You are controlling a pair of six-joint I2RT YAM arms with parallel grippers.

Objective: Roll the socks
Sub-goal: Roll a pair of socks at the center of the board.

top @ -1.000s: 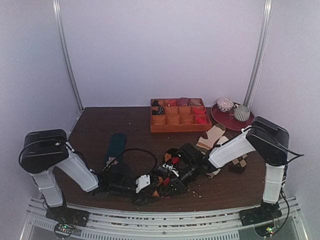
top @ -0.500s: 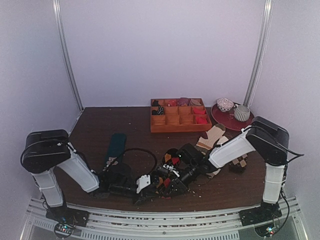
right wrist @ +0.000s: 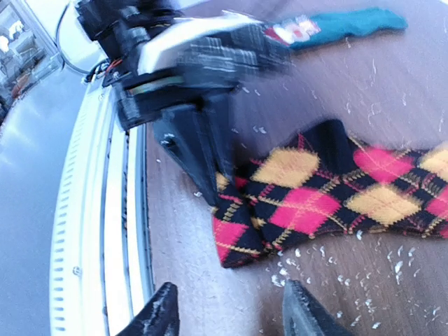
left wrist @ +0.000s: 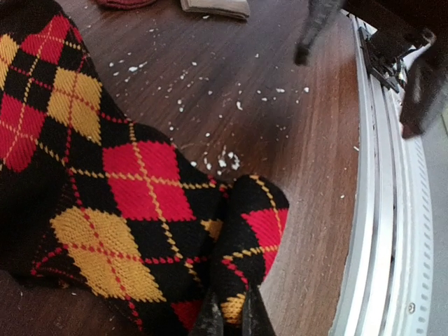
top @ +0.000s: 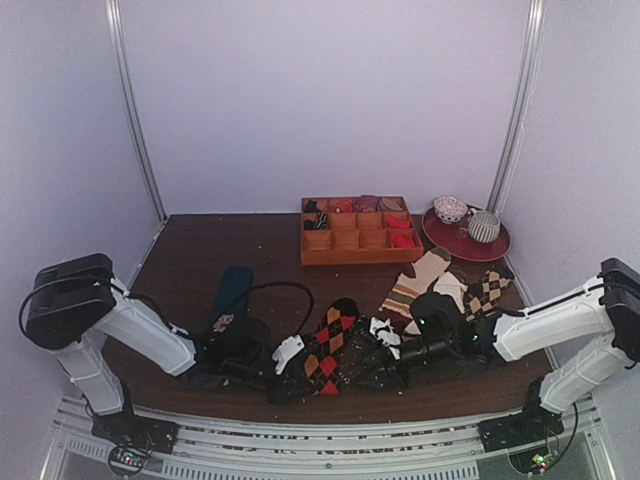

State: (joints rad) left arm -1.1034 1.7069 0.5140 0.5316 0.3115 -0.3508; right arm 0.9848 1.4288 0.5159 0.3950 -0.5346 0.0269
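flecks (left wrist: 225,159) dot the table (left wrist: 301,133) beside the socks (left wrist: 140,189).

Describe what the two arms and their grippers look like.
The left arm and right arm have white tubular links between bulky black joint housings. A thin black cable loops beside the left arm. The left gripper and right gripper are black, with tapered dark jaws.

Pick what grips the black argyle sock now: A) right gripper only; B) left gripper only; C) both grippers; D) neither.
B: the left gripper is pinched shut on the black argyle sock at its folded end, while the right gripper hangs open beside it, holding nothing.
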